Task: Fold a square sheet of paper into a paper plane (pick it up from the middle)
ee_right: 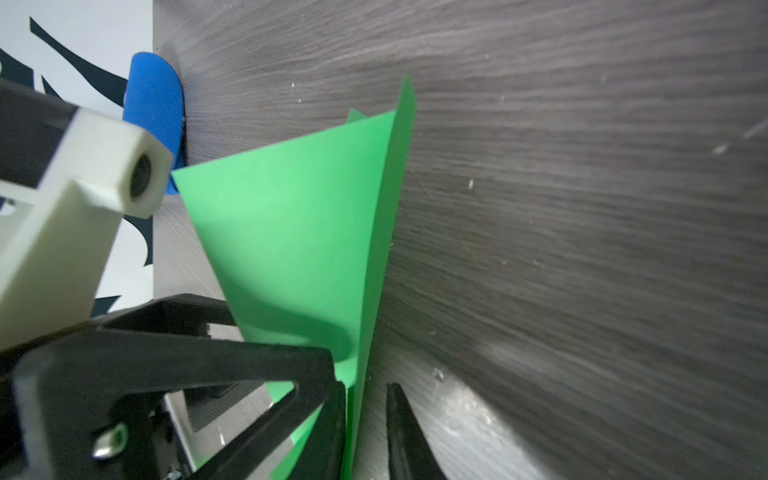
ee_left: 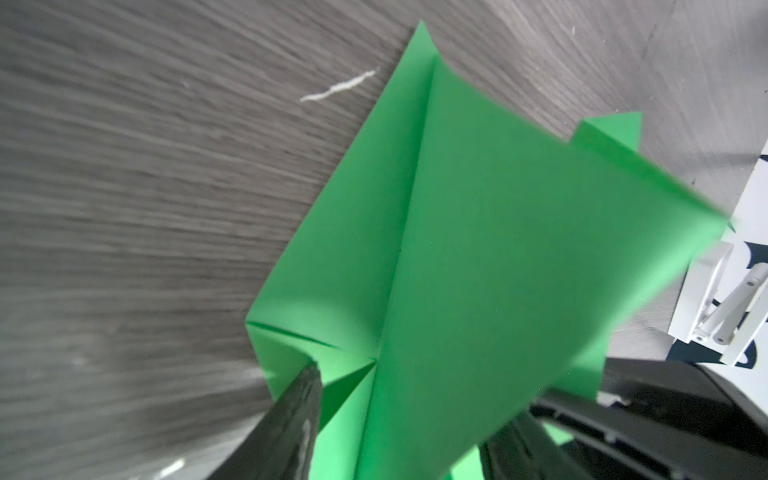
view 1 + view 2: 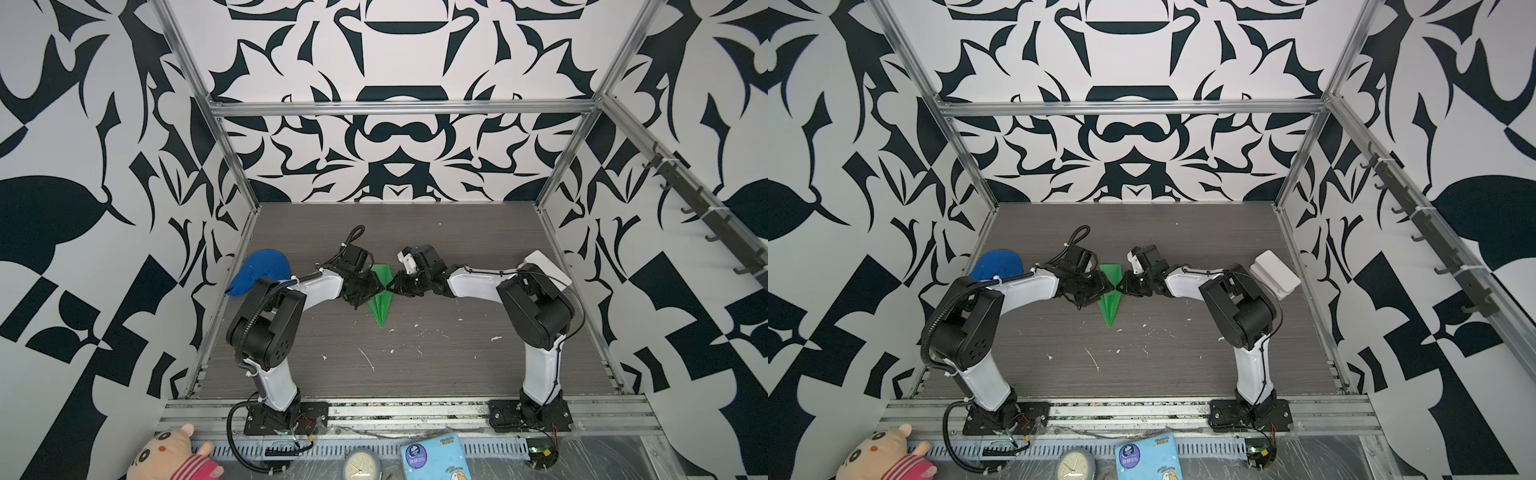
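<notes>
Paper plane point(image 3: 379, 308) is lying mid-way across the table point(image 3: 415, 365), a green dart, nose pointing near. Left gripper point(image 2: 419, 390) is straddling a lifted wing, jaws wide, hiding its middle from above. Right gripper point(image 1: 365, 384) is bracketing the upright fold, a gap showing only in its wrist view. Blue cap point(image 3: 259, 270) is sitting far left.

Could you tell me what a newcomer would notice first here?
The bright green paper plane in the middle of the table draws the eye first, with the left gripper and right gripper meeting at it. Next come the black-and-white walls and the blue cap by the left arm.
</notes>
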